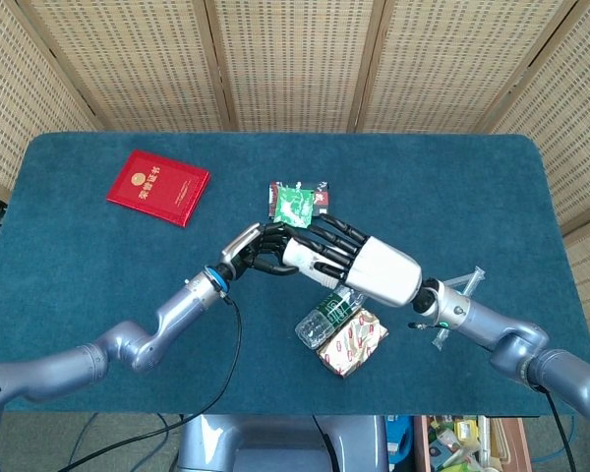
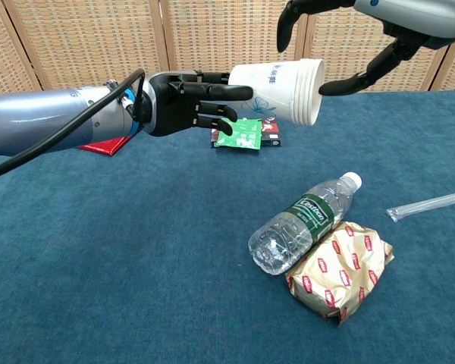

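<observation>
White paper cup (image 2: 277,91) held sideways in left hand (image 2: 183,102), mouth toward right hand (image 2: 349,45); right hand spread, arched over cup's rim, not clasping.

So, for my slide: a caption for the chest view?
Left hand holds a white paper cup sideways above the table; right hand open around its rim.

A blue-covered table (image 1: 98,295) carries a red booklet (image 1: 158,187) well left of the fingers (image 1: 320,246), green packets (image 1: 297,203) just beyond them, a water bottle (image 1: 329,310), foil snack bag (image 1: 352,341) and straws (image 1: 457,295) below.
</observation>
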You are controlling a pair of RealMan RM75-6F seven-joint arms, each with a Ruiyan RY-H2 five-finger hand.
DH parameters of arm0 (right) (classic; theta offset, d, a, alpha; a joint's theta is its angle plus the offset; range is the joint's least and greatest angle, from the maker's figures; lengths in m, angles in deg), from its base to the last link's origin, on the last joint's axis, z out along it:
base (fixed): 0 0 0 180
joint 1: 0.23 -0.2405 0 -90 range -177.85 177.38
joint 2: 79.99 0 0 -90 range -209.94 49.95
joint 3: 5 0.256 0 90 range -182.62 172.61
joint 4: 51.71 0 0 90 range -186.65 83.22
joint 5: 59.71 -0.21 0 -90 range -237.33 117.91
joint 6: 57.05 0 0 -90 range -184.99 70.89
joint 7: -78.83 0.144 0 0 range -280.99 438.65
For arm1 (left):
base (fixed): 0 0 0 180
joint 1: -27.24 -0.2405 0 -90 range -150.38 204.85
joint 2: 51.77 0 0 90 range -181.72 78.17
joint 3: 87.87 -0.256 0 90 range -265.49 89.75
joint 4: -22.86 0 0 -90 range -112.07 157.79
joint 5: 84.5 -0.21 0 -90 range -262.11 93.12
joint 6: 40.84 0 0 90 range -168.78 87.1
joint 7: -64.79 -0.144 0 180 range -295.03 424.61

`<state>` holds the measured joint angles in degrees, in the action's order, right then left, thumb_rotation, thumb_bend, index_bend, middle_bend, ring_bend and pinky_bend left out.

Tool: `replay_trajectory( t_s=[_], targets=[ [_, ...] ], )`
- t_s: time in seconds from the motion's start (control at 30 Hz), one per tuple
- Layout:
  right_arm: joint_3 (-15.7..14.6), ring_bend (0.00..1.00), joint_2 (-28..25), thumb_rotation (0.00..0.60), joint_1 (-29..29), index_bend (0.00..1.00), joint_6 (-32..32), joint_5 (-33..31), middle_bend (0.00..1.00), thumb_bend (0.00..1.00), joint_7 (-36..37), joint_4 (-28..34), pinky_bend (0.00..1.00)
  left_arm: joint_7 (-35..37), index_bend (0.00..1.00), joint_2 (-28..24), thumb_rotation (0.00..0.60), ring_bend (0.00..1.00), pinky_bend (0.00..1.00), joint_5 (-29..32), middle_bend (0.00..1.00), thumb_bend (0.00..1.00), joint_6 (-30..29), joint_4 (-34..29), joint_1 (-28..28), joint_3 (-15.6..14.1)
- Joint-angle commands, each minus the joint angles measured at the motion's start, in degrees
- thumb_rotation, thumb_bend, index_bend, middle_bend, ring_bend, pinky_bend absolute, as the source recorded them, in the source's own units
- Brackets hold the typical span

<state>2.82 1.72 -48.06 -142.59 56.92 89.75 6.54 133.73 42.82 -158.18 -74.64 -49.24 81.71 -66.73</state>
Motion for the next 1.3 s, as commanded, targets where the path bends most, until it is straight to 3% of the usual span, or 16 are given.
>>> replay_trajectory(
  t_s=[0.03, 0.47, 1.3],
  targets=[
    [-0.35, 0.00, 0.40, 0.600, -0.44, 0.42, 0.11, -0.38, 0.00, 0.39, 0.07, -0.55, 0.00, -0.02, 0.50, 0.03, 0.600, 0.56, 0.54, -0.09, 0.50, 0.14, 0.06, 0.02, 0.00, -0.05],
    [-1.88, 0.00, 2.05, 0.600, -1.39, 0.49, -0.76, -2.02, 0.00, 0.46, 0.46, -3.01, 0.00, 0.07, 0.50, 0.23, 0.600, 0.56, 0.54, 0.11, 0.50, 0.14, 0.44, 0.09, -0.05, 0.04],
    [-3.52, 0.00, 8.09, 0.600, -1.99, 0.64, -8.39, -3.46, 0.00, 0.53, 2.80, -11.47, 0.02, 2.07, 0.50, -0.14, 0.600, 0.56, 0.54, 0.39, 0.50, 0.14, 2.64, -0.51, -0.41, 0.33]
  ],
)
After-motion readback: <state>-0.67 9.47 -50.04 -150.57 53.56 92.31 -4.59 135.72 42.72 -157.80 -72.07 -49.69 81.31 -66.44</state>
